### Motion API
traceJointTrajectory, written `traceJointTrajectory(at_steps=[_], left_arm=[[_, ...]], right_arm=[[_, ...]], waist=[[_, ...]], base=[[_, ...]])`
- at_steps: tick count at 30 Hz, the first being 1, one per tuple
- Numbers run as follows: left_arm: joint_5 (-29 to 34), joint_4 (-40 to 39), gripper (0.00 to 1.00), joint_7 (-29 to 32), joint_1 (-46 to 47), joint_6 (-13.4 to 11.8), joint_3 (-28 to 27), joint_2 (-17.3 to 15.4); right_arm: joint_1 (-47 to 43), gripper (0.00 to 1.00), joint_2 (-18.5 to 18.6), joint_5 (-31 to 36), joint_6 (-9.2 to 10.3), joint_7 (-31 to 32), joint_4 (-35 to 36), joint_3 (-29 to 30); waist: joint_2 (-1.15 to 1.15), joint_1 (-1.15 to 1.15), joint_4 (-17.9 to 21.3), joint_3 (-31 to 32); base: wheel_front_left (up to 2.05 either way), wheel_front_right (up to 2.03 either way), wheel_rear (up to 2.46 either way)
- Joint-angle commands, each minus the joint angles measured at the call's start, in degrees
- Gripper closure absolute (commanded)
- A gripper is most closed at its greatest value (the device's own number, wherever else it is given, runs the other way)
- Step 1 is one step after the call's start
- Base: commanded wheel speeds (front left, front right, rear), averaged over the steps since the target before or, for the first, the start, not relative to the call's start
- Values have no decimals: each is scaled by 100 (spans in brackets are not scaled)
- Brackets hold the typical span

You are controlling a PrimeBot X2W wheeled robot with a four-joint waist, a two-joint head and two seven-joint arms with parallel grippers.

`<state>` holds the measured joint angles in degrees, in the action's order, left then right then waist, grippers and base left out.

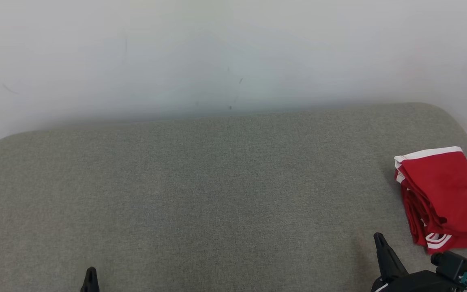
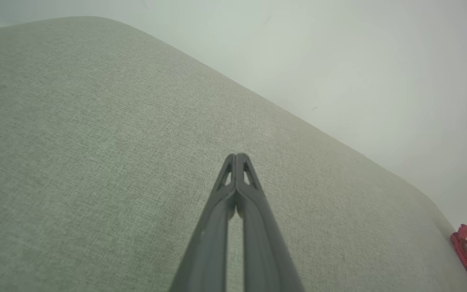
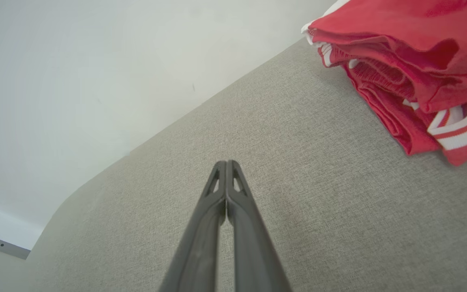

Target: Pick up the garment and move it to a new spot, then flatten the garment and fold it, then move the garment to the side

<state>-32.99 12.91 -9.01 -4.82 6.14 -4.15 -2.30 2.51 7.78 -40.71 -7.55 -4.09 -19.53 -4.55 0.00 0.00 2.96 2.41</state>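
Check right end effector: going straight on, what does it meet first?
Probably the grey cushion just past the right end effector; the red garment sits off its line. Depth unclear.

Grey-green fabric surface [image 1: 201,190] fills lower two thirds of frame, corners rounded at upper left and upper right. White wall [image 1: 217,52] behind, few faint scuff marks near centre. Red garment [image 1: 440,194] with white trim lies folded in layered stack at right edge, partly cut off by frame; white lettering at far right. Left gripper [image 1: 91,279]: single dark tip at bottom edge, lower left. Right gripper [image 1: 380,243]: dark pointed finger at lower right, just beside garment's lower left corner, not touching it
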Motion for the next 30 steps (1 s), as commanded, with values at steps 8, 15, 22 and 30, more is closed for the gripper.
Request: traceJointTrajectory(at_steps=[8, 15, 22, 30], left_arm=[[-806, -53, 100, 188, 274, 44, -49, -33], [-1355, -37, 100, 336, 374, 55, -71, -38], [-1875, -22, 100, 472, 464, 67, -90, -42], [-2355, -6, 100, 602, 542, 79, -108, -47]], right_arm=[[201, 100, -63, -697, 3, 133, 156, 171], [217, 100, -108, -1179, 3, 232, 201, 274], [243, 100, -153, -1630, 4, 326, 241, 369], [268, 100, -195, -2044, 5, 412, 283, 459]], waist=[[0, 0, -23, -20], [0, 0, -43, -38], [0, 0, -63, -55], [0, 0, -83, -72]], base=[[0, 0, 0], [0, 0, 0], [0, 0, 0], [0, 0, 0]])
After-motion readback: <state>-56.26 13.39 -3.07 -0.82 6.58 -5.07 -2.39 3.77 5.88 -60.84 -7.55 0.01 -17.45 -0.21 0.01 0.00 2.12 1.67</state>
